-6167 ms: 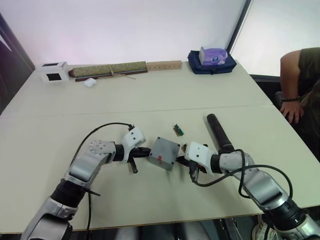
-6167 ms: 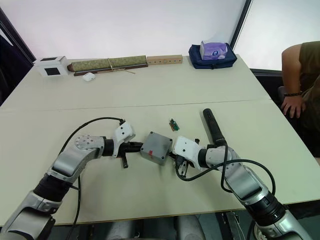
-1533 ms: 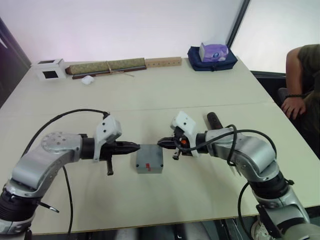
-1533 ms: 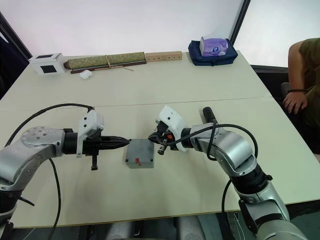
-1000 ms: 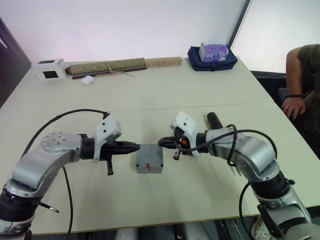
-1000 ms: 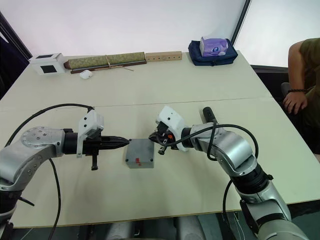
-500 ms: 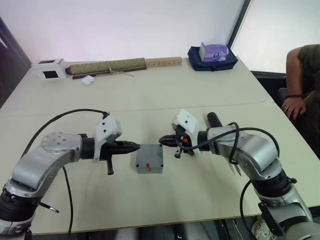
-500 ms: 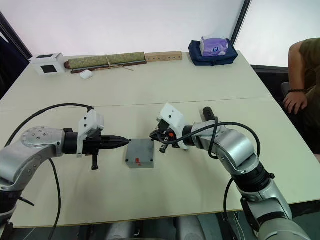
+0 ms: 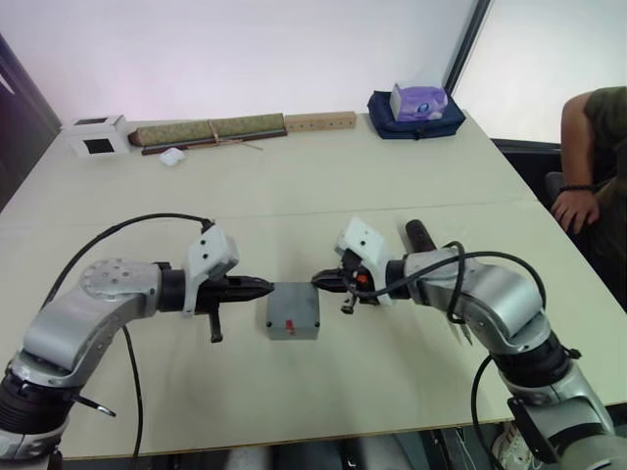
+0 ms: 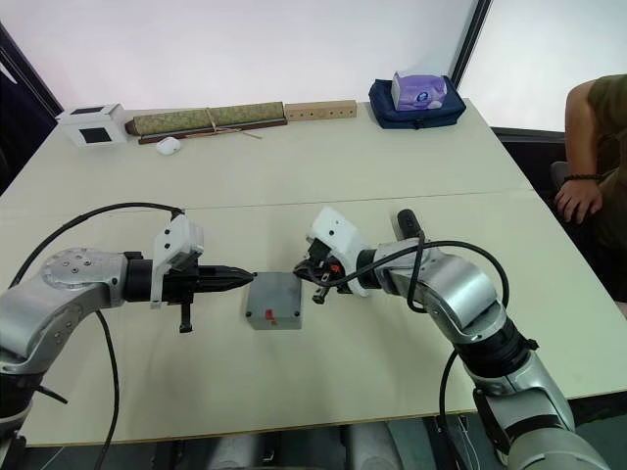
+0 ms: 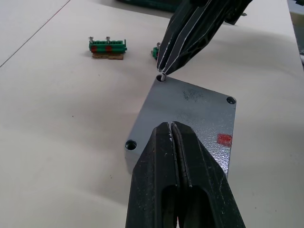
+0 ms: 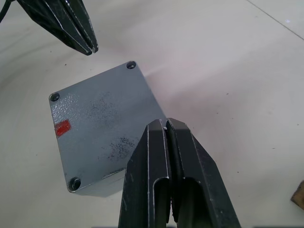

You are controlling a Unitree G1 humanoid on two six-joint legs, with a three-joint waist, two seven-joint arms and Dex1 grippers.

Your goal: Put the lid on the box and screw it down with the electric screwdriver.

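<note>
Both jaws pinched closed: my right gripper (image 11: 162,72) holds a tiny screw at a corner hole of the square grey plastic lid (image 9: 293,310), higher than before; left gripper (image 9: 266,287) empty, raised beside it.

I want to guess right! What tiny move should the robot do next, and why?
Probably ease the right gripper down: its shut tips hold a small silvery piece, maybe a screw, just over a corner hole of the lid.
</note>
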